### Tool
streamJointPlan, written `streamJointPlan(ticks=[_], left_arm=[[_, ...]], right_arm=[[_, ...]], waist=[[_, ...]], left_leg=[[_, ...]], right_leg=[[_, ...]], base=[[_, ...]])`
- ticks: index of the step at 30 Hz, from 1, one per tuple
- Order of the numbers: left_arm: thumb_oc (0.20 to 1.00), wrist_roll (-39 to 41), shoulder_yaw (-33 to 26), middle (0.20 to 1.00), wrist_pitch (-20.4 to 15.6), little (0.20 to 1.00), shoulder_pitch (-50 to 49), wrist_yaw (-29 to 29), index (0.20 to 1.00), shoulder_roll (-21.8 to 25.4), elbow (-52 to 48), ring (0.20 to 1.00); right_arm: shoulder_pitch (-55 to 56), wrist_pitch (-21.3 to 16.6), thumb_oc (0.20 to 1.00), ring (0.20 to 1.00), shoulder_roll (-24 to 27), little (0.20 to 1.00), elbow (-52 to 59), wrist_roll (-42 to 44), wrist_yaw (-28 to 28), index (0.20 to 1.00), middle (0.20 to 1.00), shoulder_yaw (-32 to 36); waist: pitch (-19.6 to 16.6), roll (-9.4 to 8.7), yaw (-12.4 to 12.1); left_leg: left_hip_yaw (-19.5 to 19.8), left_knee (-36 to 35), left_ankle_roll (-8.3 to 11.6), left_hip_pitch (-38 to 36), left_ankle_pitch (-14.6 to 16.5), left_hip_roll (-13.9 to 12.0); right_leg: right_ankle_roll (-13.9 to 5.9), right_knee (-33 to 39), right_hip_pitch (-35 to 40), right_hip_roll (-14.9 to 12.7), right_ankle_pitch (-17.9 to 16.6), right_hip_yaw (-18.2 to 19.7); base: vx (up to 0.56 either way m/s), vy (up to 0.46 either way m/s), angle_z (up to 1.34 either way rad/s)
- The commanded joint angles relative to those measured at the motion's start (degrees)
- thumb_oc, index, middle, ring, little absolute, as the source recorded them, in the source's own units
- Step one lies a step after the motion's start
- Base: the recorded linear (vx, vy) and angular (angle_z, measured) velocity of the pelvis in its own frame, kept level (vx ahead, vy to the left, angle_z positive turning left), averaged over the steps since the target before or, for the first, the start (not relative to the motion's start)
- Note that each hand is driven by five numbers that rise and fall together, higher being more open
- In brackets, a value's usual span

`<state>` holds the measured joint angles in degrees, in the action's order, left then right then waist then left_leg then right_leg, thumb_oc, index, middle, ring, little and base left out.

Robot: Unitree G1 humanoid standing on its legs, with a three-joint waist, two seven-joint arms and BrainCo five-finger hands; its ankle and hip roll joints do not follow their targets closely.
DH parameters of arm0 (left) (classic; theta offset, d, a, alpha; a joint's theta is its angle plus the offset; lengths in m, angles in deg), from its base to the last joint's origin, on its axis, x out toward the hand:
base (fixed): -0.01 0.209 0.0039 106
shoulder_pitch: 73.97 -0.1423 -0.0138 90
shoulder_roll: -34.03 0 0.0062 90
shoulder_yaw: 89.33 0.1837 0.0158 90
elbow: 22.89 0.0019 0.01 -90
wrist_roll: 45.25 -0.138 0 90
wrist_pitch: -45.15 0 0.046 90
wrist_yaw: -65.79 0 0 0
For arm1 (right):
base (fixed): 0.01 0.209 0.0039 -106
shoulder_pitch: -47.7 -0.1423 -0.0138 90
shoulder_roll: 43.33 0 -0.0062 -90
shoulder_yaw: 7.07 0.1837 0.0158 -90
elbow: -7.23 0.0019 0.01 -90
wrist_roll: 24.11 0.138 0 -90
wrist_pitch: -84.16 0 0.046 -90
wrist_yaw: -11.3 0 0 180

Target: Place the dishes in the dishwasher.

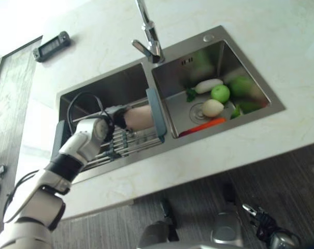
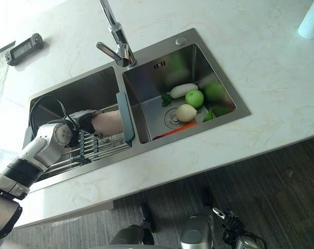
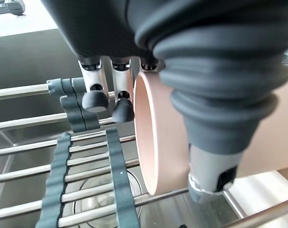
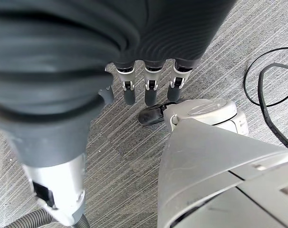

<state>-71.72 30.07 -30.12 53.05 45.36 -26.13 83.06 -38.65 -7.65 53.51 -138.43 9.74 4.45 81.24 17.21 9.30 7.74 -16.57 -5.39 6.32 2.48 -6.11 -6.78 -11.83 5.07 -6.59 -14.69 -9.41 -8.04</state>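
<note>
A pink cup (image 1: 140,117) lies on its side over the wire rack (image 1: 133,143) in the left basin of the steel sink (image 1: 110,83). My left hand (image 1: 114,115) reaches into that basin and is shut on the cup. In the left wrist view the fingers (image 3: 94,97) sit behind the cup's rim (image 3: 148,142) and the thumb (image 3: 210,171) crosses its near side. My right hand (image 4: 148,90) hangs over the striped floor, its fingers straight and holding nothing.
The right basin holds a white radish (image 1: 209,85), a green apple (image 1: 220,93), a pale round vegetable (image 1: 212,107), a carrot (image 1: 206,125) and leafy greens (image 1: 245,88). A faucet (image 1: 149,36) stands behind the divider. A black device (image 1: 52,45) lies on the pale counter.
</note>
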Motion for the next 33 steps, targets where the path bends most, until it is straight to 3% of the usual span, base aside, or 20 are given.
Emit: streamJointPlan(ticks=[1,5,9,13,15,22,24,25,26,27,29,33], left_arm=[[0.2,-2.7,3.7,0.2,-3.1,0.2,1.7,-0.8,0.2,1.9,3.1,0.2],[0.2,0.2,2.6,0.2,-4.7,0.2,0.8,1.5,0.2,2.9,0.5,0.2],[0.2,2.4,-1.7,0.2,-0.5,0.2,-1.9,5.4,0.2,4.1,-3.3,0.2],[0.2,0.6,-11.4,0.2,-1.3,0.2,-11.8,7.3,0.2,8.0,-7.5,0.2],[0.2,-0.6,-20.6,0.2,-1.8,0.2,-21.8,11.4,0.2,8.9,-10.3,0.2],[0.2,-4.0,-31.6,0.2,-1.4,0.2,-33.3,16.2,0.2,8.8,-14.0,0.2],[0.2,-0.3,-38.4,0.2,-3.0,0.2,-38.0,28.9,0.2,9.1,-15.2,0.2],[0.2,1.5,-39.8,0.2,-4.0,0.2,-38.8,32.6,0.2,9.1,-15.4,0.2],[0.2,3.5,-42.2,0.2,-6.2,0.2,-39.8,38.1,0.2,9.2,-15.9,0.2],[0.2,5.0,-45.3,0.2,-10.8,0.2,-41.0,46.0,0.2,8.2,-17.5,0.2],[0.2,3.0,-48.7,0.2,-16.3,0.2,-41.3,56.2,0.2,5.7,-20.5,0.2],[0.2,-1.8,-52.9,0.2,-21.2,0.2,-41.4,67.2,0.2,1.3,-25.7,0.2]], right_arm=[[-2.2,-1.2,1.0,1.0,-0.7,1.0,1.4,1.1,-0.1,1.0,1.0,0.4],[-1.8,-1.8,1.0,1.0,-1.4,1.0,0.3,1.3,-0.2,1.0,1.0,0.9],[-0.9,-2.0,1.0,1.0,-2.2,1.0,0.7,2.4,1.0,1.0,1.0,1.5],[0.5,-1.7,1.0,1.0,-3.7,1.0,0.7,2.9,2.4,1.0,1.0,3.3],[2.2,-1.7,1.0,1.0,-5.3,1.0,0.1,2.3,3.6,1.0,1.0,4.5],[3.9,-1.5,1.0,1.0,-7.4,1.0,-0.8,1.9,4.6,1.0,1.0,5.6],[4.6,-1.1,1.0,1.0,-8.3,1.0,-0.7,1.3,4.9,1.0,1.0,5.2],[4.8,-1.0,1.0,1.0,-8.4,1.0,-0.6,1.1,5.0,1.0,1.0,5.0],[5.1,-1.1,1.0,1.0,-8.8,1.0,-0.7,0.7,5.1,1.0,1.0,4.8],[5.3,-1.2,1.0,1.0,-9.4,1.0,-0.8,0.4,5.6,1.0,1.0,4.2],[5.6,-1.8,1.0,1.0,-10.6,1.0,-1.5,-0.2,5.9,1.0,1.0,3.5],[5.6,-2.5,1.0,1.0,-11.6,1.0,-2.2,-1.1,5.5,1.0,1.0,2.2]], waist=[[2.6,-2.11,1.7],[1.5,-2.36,0.8],[0.1,-2.44,-0.3],[-1.7,-2.43,-3.0],[-3.8,-2.59,-5.2],[-6.3,-3.15,-8.3],[-7.5,-3.53,-9.8],[-7.7,-3.6,-10.0],[-8.1,-3.72,-10.4],[-8.6,-4.05,-11.0],[-9.5,-4.8,-11.8],[-11.0,-5.97,-12.9]], left_leg=[[2.6,0.4,0.13,-0.3,6.7,0.6],[2.9,0.4,0.08,-1.1,7.0,0.5],[3.1,0.4,-0.04,-1.9,7.3,0.5],[4.0,0.4,-0.16,-3.1,7.6,0.5],[4.7,0.4,-0.37,-4.4,8.1,0.5],[6.3,0.4,-0.58,-5.6,8.9,0.8],[7.2,0.4,-0.71,-6.1,9.1,1.0],[7.4,0.4,-0.71,-6.2,9.2,1.0],[7.6,0.4,-0.65,-6.3,9.3,1.1],[7.9,0.4,-0.52,-6.3,9.3,1.0],[8.5,0.4,-0.15,-6.3,9.4,0.7],[9.6,0.4,0.73,-6.5,9.4,-0.1]], right_leg=[[-3.17,-3.5,0.6,-1.5,6.7,1.4],[-3.17,-3.2,1.8,-1.4,6.9,0.7],[-3.17,-2.9,3.3,-1.3,7.3,-0.2],[-3.17,-2.5,5.6,-1.5,7.8,-2.2],[-3.17,-2.0,7.9,-1.5,8.4,-4.1],[-3.17,-2.1,10.5,-1.6,9.4,-6.6],[-3.08,-2.3,11.7,-1.6,10.2,-7.8],[-3.04,-2.4,11.9,-1.6,10.3,-8.1],[-2.94,-2.4,12.3,-1.5,10.6,-8.4],[-2.76,-2.6,12.6,-1.5,11.0,-9.0],[-2.38,-2.6,13.3,-1.3,11.6,-10.0],[-1.51,-2.7,14.3,-0.4,12.8,-11.3]], base=[[0.0,0.0,0.0],[0.0,-0.01,0.0],[0.01,-0.023,0.06],[0.01,-0.023,0.12],[0.05,-0.027,0.19],[0.02,-0.011,0.29],[0.02,0.0,0.15],[0.01,0.01,0.11],[0.0,-0.002,0.19],[0.01,-0.032,0.24],[0.01,-0.06,0.26],[0.02,-0.066,0.23]])
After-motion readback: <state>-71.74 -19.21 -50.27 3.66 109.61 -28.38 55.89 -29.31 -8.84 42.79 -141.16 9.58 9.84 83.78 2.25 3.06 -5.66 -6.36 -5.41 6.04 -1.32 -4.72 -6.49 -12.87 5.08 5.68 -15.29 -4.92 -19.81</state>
